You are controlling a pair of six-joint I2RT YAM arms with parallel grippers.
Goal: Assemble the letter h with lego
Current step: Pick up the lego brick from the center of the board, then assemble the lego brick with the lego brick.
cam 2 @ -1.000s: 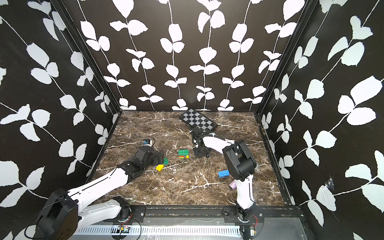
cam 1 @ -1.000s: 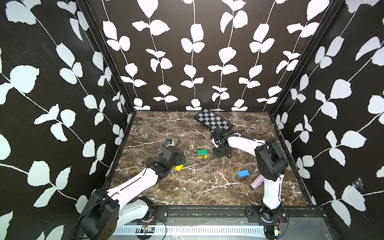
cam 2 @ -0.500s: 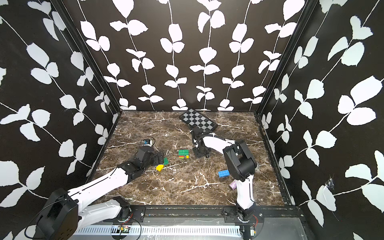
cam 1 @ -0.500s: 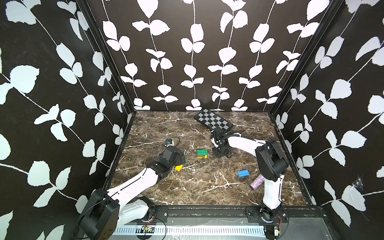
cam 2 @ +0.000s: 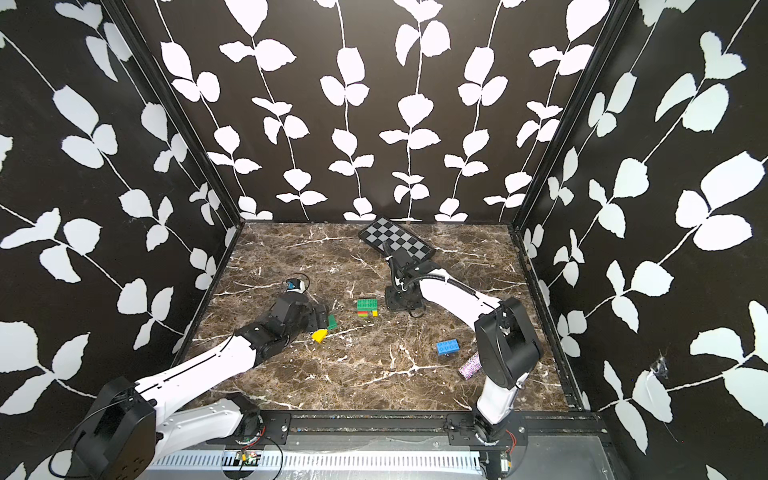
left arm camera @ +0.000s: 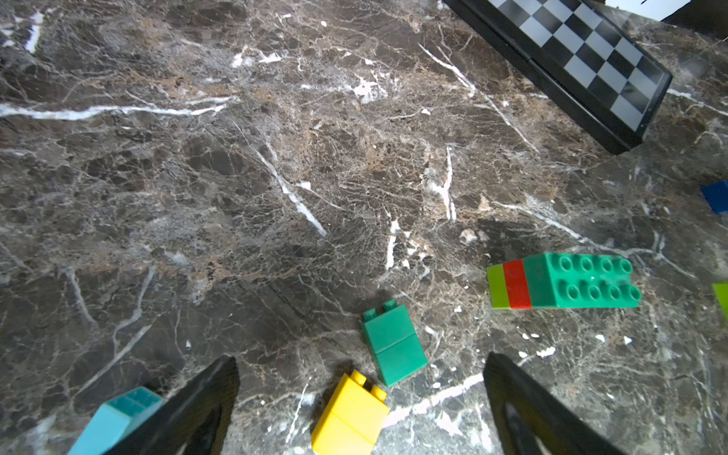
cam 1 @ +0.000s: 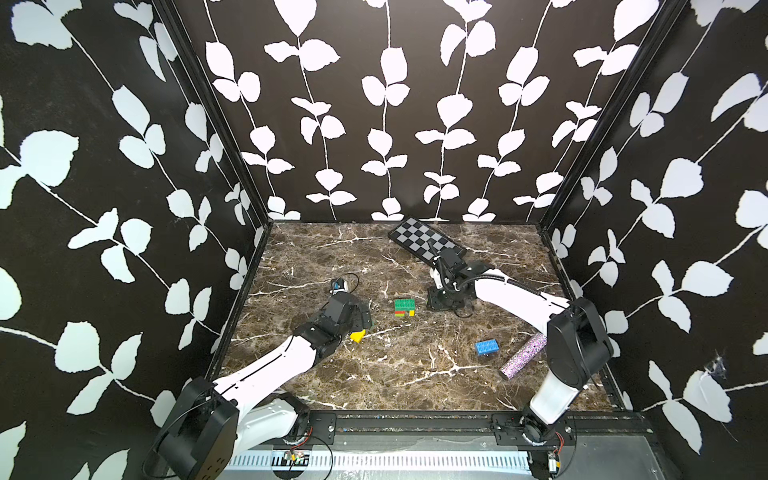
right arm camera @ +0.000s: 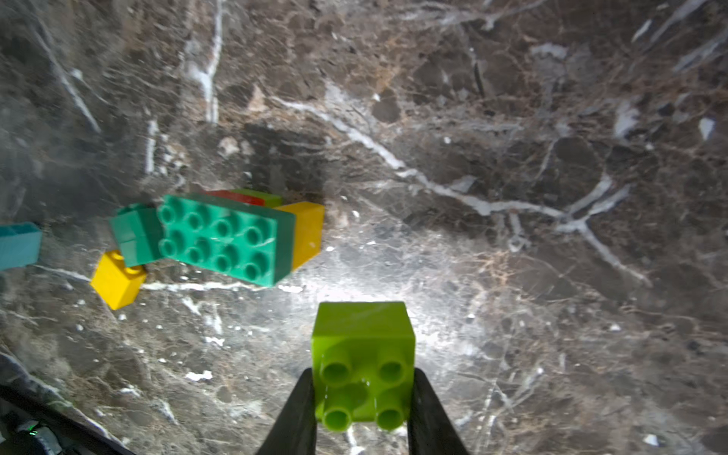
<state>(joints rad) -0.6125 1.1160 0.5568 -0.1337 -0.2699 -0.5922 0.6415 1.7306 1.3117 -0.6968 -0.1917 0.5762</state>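
The right fingers [right arm camera: 299,413] pinch a lime brick [right arm camera: 362,335] by its sides, just right of the stacked bricks [cam 1: 404,307] at the centre of the surface [cam 1: 374,374]. Whether it touches the marble is hard to tell. The left fingers [left arm camera: 205,402] stand wide over a yellow brick [left arm camera: 348,417] and a small green brick [left arm camera: 394,346], with a pale blue brick [left arm camera: 114,421] beside one finger. A blue brick [cam 1: 486,347] lies near right.

One brick [right arm camera: 362,354] is lime, the table [right arm camera: 512,157] brown white-veined marble.
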